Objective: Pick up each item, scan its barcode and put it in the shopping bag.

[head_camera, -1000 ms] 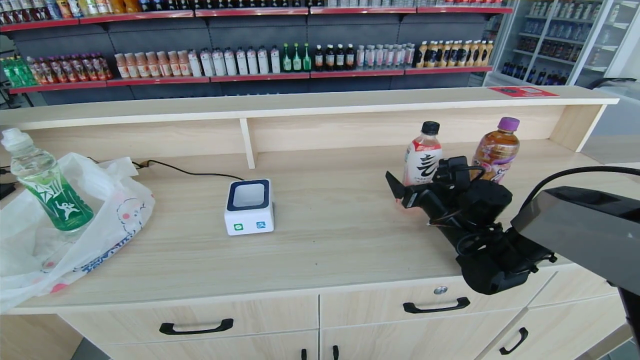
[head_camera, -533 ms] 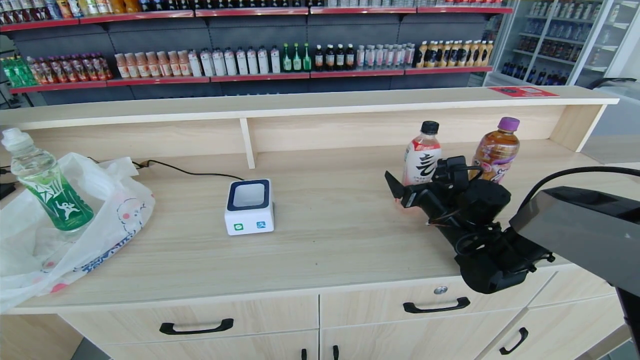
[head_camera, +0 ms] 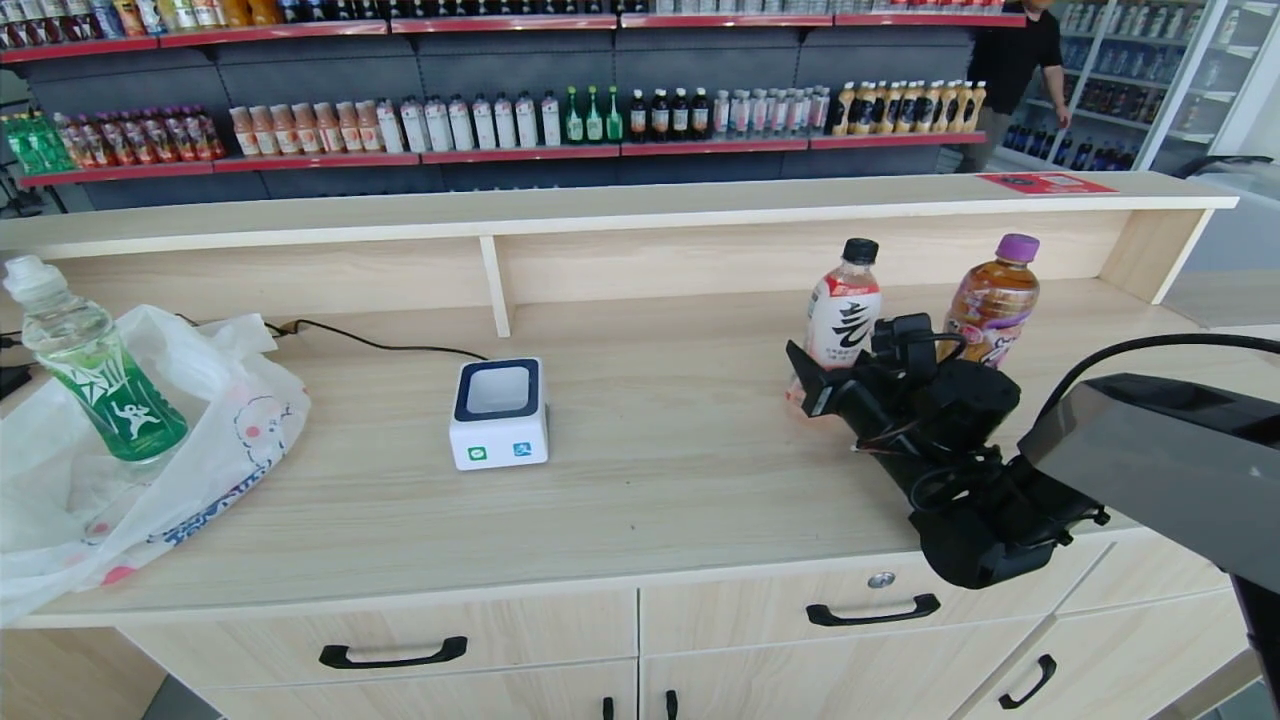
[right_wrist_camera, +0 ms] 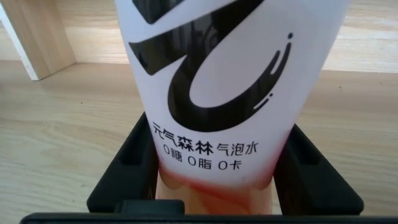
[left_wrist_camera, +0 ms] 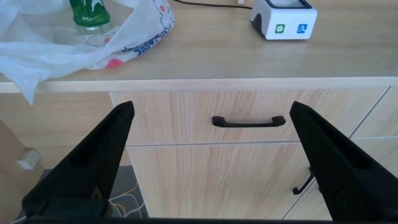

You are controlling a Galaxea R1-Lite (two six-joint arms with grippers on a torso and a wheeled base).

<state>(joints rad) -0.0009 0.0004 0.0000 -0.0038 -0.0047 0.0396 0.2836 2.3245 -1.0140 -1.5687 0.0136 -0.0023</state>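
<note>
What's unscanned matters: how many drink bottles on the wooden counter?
3: green-labelled clear bottle in white plastic bag, which may hide more; white-labelled bottle in right pincer; purple-capped amber bottle beside it.

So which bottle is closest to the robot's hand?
The white bottle with the black cap: it stands between the right gripper's fingers. The purple-capped bottle is beside it, the green one far off.
</note>
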